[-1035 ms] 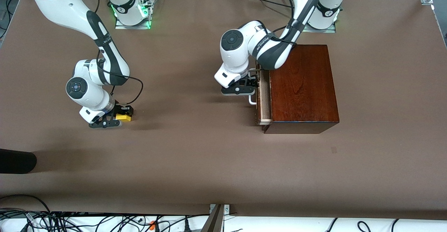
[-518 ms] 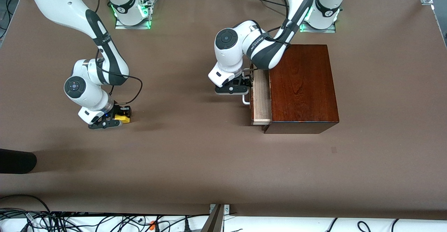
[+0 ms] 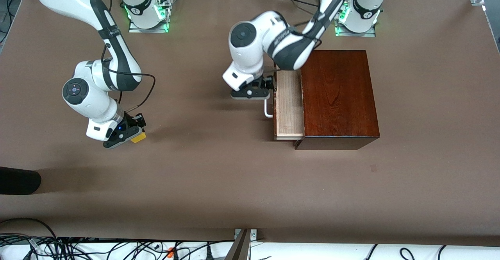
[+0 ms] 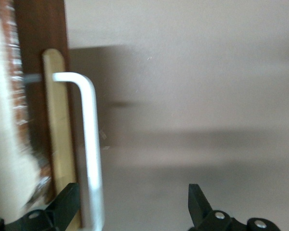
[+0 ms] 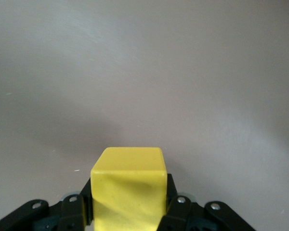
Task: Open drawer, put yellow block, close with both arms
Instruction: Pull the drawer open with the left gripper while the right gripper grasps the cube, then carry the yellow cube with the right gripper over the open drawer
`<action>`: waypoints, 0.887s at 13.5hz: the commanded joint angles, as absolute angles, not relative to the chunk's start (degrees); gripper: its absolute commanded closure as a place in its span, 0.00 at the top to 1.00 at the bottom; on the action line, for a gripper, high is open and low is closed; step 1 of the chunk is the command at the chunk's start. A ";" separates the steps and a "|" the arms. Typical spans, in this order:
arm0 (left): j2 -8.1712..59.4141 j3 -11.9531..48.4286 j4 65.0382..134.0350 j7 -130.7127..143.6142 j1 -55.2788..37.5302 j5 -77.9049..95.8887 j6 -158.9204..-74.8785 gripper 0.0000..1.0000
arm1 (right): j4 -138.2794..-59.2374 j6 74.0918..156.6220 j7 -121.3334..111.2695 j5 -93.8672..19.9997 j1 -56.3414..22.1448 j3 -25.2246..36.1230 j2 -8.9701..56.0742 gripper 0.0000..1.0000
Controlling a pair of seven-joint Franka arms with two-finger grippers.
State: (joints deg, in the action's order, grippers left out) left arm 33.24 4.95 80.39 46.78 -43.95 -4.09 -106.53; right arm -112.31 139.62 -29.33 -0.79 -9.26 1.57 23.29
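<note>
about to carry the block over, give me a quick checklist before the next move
1. Right gripper shut on the block: ok.
2. Block off the table: ok.
3. Drawer open far enough for the block: ok.
4. Left gripper off the handle, fingers open: ok.
5. Drawer's open part bare: ok.

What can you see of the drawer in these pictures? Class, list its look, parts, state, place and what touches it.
The drawer is a pale, light-wood tray with a dark reddish-brown front and a white U-shaped bar handle. It stands partly pulled out of the glossy dark-brown wooden box, toward the right arm's end of the table, and its inside looks bare. The left gripper is off the handle: in the left wrist view the bar runs beside one of its fingers, jaws spread apart.
</note>
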 commanded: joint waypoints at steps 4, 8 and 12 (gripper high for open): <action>24.80 4.83 73.83 25.26 -34.74 -1.67 -87.21 1.00 | -101.80 126.94 -44.28 -0.88 -9.58 -3.50 22.94 0.16; 19.26 4.57 74.09 13.04 -24.72 -1.76 -81.84 1.00 | -95.11 119.72 -49.05 -0.01 -17.28 -4.66 23.29 0.18; 14.78 4.75 74.97 4.23 -14.52 -1.76 -77.63 1.00 | -90.45 118.56 -46.86 2.81 -28.45 -4.66 25.39 0.18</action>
